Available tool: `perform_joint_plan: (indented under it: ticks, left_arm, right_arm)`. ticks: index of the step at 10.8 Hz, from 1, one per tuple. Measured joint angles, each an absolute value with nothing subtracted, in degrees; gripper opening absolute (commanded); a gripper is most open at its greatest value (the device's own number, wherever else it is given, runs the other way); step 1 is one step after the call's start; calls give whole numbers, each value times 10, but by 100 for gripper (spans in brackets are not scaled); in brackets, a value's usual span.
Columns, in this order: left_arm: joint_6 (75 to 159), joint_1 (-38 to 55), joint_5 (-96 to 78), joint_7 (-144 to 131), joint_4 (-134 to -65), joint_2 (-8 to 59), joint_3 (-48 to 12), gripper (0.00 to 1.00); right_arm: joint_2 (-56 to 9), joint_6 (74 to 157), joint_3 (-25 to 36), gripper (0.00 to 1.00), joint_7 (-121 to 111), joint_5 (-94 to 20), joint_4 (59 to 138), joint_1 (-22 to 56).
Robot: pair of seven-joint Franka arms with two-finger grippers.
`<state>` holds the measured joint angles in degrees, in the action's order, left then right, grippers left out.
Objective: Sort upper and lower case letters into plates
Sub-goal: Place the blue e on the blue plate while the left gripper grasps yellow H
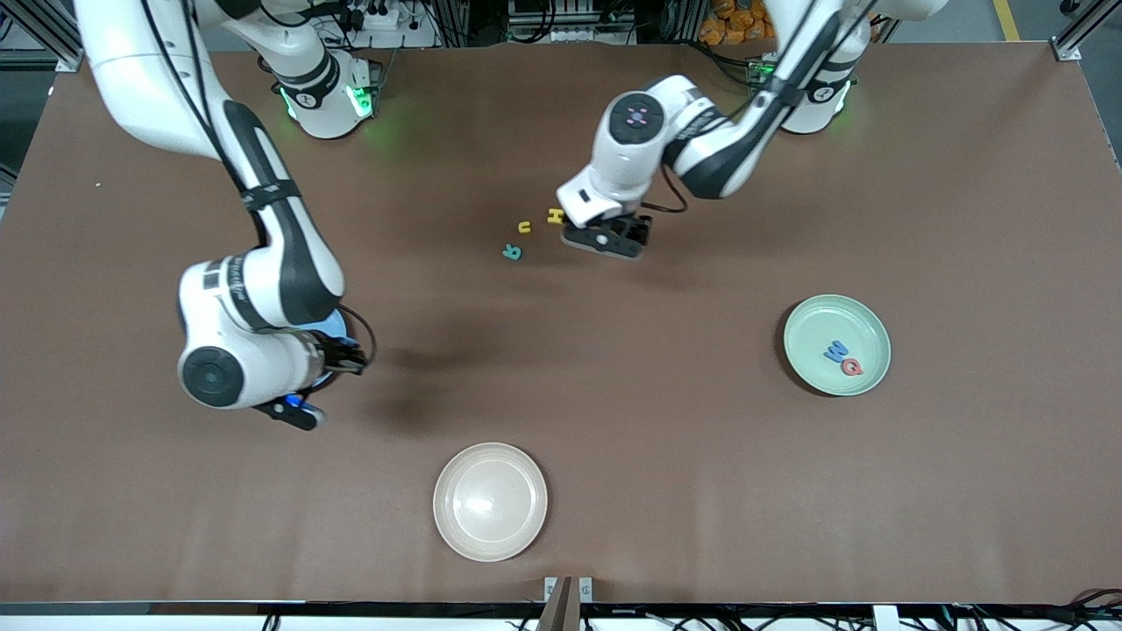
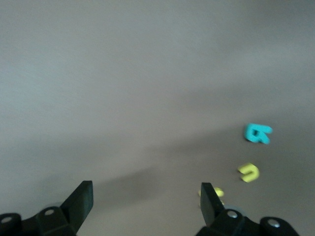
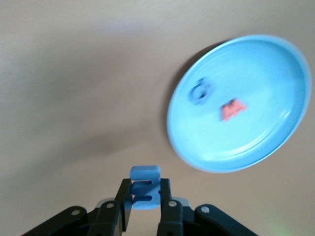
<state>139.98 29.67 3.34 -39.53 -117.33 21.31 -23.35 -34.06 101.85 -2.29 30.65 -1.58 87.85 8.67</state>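
My right gripper (image 3: 145, 196) is shut on a blue letter (image 3: 145, 189), hanging beside the sky blue plate (image 3: 266, 73). That plate holds a small blue letter (image 3: 200, 92) and a red letter (image 3: 233, 109). In the front view the right arm covers most of the sky blue plate (image 1: 337, 327), and the right gripper (image 1: 294, 409) shows at its nearer edge. My left gripper (image 2: 146, 199) is open and empty, well above the table (image 1: 605, 238), next to a yellow H (image 1: 555, 216), a yellow u (image 1: 524, 227) and a teal letter (image 1: 512, 252). The mint green plate (image 1: 815, 326) holds a blue W (image 1: 835, 351) and a red letter (image 1: 851, 367).
A beige plate (image 1: 490, 500) with nothing in it sits near the table's front edge. In the left wrist view the teal letter (image 2: 258, 132) and the yellow u (image 2: 249, 172) lie off to one side of the fingers; the yellow H (image 2: 218, 192) is half hidden by one finger.
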Motion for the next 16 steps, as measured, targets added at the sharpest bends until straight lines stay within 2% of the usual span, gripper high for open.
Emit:
perform_joint_plan:
  ticks: [2,3,6,7,8,9,10,16]
  left_arm:
    - [1422,338,35,-431,-1166,247,-232,83]
    - [1423,359,58,-464,-1156,267,-231,82]
    - [1423,386,156,-576,-1125,315,-230,79]
    - [1424,395,164,-590,-1115,329,-228,75]
    - [1424,405,165,-593,-1109,339,-222,72]
    - [1424,414,165,-596,-1105,344,-217,71]
    - [1424,419,165,-599,-1104,348,-213,69]
    - [1423,423,165,-627,-1108,356,-211,60]
  right_arm:
    - [-313,1085,-20,0,238,-10,953,64]
    - [-294,1141,-20,0,203,-10,1011,50]
    - [-259,1230,-18,0,142,-10,1111,30]
    - [-253,1246,-18,13,129,-9,1130,24]
    - [-251,1254,-18,53,123,-9,1139,21]
    - [-250,1255,-18,97,120,-9,1141,19]
    - [-250,1256,-18,100,119,-9,1141,15]
    - [-239,1257,-29,100,118,-9,1141,18]
